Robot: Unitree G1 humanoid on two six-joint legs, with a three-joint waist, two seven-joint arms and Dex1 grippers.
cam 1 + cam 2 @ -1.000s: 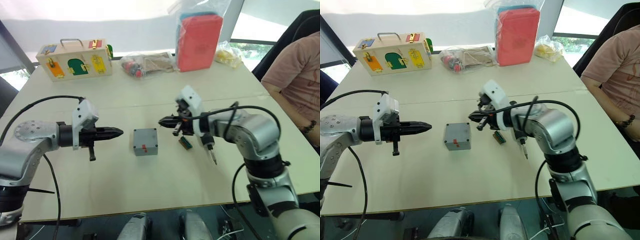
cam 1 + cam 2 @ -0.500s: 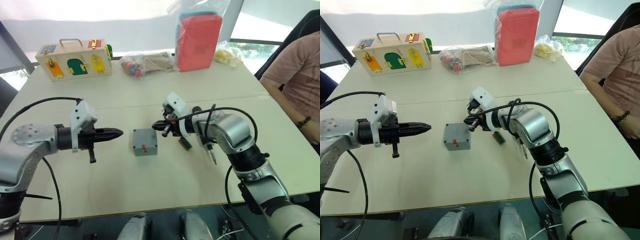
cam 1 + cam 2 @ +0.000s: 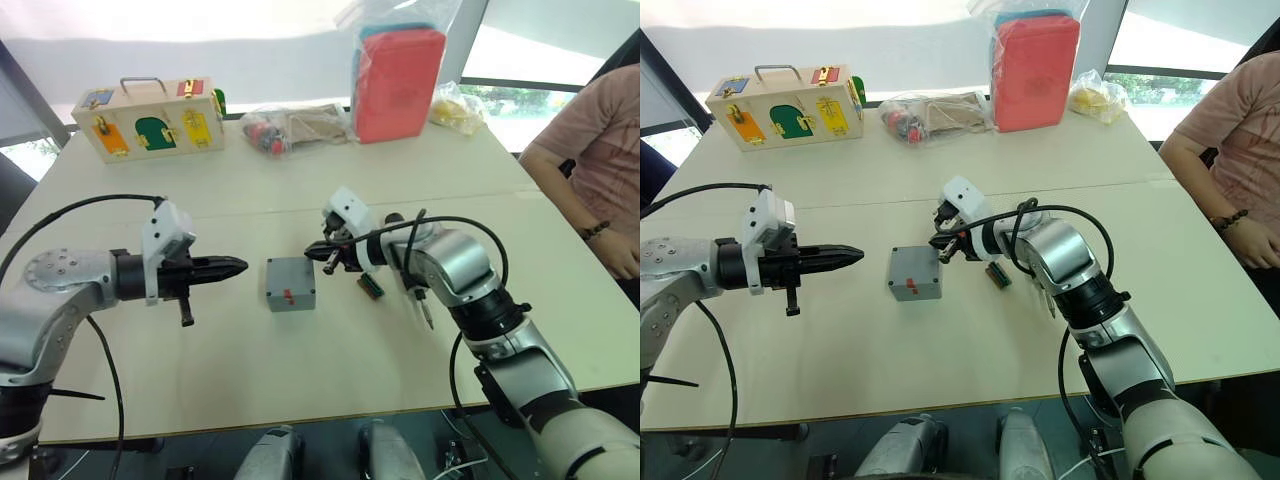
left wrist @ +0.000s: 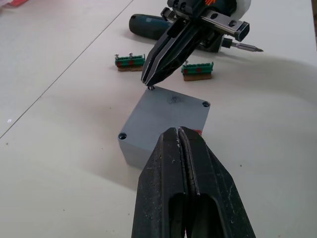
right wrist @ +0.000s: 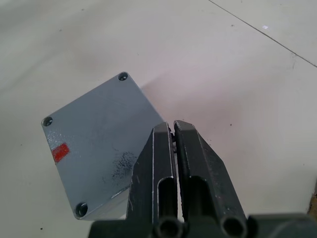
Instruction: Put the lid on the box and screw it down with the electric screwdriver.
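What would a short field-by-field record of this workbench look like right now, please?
left hand: shut, pointing at the box, not touching it
right hand: shut, tips at one corner of the lid
lid: seated flat on the box
box: on the table, between the two hands
electric screwdriver: lying unheld on the table
green connector pieces: two, on the table between box and electric screwdriver
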